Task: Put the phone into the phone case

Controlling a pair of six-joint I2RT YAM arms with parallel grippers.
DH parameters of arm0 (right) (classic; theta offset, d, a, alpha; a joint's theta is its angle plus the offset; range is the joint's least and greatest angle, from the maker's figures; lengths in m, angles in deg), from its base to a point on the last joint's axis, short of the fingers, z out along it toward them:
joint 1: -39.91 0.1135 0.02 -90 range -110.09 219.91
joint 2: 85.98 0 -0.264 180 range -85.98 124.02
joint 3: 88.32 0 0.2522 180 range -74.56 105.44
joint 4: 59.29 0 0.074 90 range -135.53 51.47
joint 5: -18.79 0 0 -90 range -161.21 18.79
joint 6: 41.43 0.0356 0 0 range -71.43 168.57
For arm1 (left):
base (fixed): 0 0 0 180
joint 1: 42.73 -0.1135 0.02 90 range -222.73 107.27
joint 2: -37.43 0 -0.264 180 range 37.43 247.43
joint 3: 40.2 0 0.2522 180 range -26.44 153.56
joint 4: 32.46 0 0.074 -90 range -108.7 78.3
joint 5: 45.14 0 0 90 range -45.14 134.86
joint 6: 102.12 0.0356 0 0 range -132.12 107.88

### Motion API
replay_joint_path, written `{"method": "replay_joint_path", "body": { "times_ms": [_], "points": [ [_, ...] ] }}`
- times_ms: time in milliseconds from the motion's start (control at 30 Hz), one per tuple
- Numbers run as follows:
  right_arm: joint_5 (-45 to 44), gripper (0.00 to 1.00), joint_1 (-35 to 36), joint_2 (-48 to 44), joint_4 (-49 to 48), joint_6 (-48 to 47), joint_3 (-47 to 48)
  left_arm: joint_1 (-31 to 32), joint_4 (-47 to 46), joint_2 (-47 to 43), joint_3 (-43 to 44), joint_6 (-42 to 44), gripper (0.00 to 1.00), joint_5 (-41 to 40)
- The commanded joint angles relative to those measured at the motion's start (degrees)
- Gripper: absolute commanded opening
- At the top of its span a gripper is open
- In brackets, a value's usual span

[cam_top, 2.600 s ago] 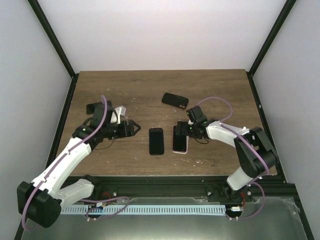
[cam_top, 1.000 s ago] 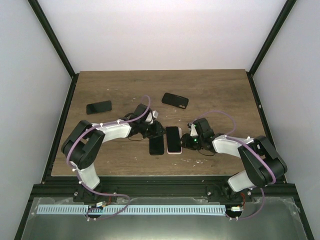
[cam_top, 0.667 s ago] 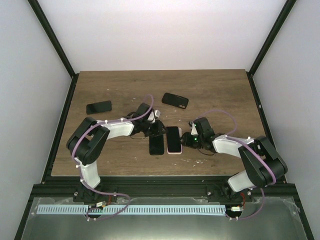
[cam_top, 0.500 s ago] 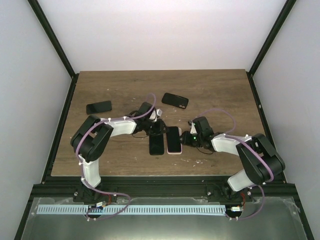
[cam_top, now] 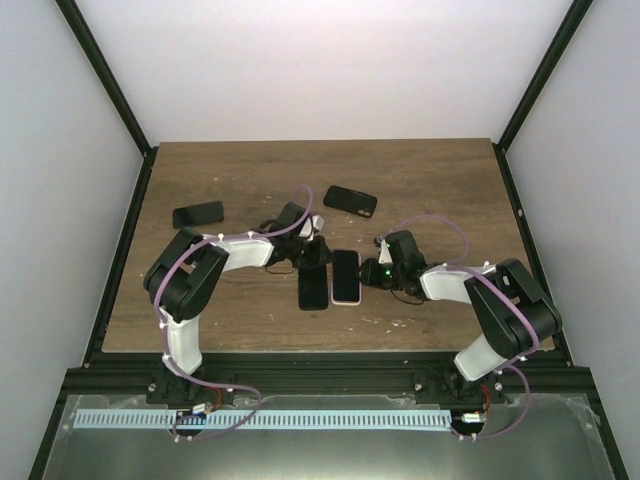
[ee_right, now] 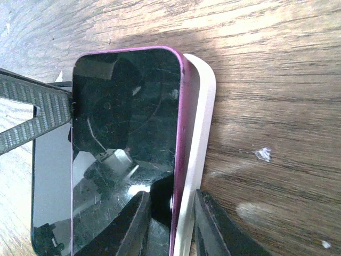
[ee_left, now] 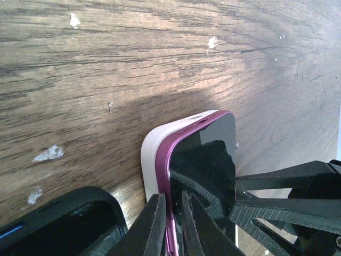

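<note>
a: phone (cam_top: 346, 276) — where is it?

b: lying face up on the white phone case (ee_right: 198, 106), its purple rim showing above the case wall. whether it's fully seated i can't tell.

a: and the grippers?

b: the left gripper (ee_left: 170, 200) is at the case's far left corner, fingers nearly together, pinching the purple rim. the right gripper (ee_right: 170, 197) straddles the case's right wall — one finger over the glass, one outside the wall. if it's squeezing, i can't tell.

a: anything else near?

b: a black handset (cam_top: 312, 288) just left of the case.
</note>
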Motion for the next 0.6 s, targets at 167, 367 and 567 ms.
{"method": "replay_joint_path", "body": {
  "times_ms": [167, 367, 567],
  "points": [
    [-0.2, 0.26, 0.0, 1.1, -1.8, -0.9, 0.4, 3.1, -3.1, 2.3, 0.7, 0.9, 0.10, 2.8],
    [-0.8, 0.30, 0.0, 0.7, -1.5, -0.9, 0.7, 4.1, -2.5, 0.9, -1.8, 1.2, 0.10, 1.1],
    [0.5, 0.33, -0.1, -1.0, -1.3, -0.7, 0.7, 4.0, -1.7, -1.5, -2.5, 1.5, 0.15, 0.6]
  ]
}}
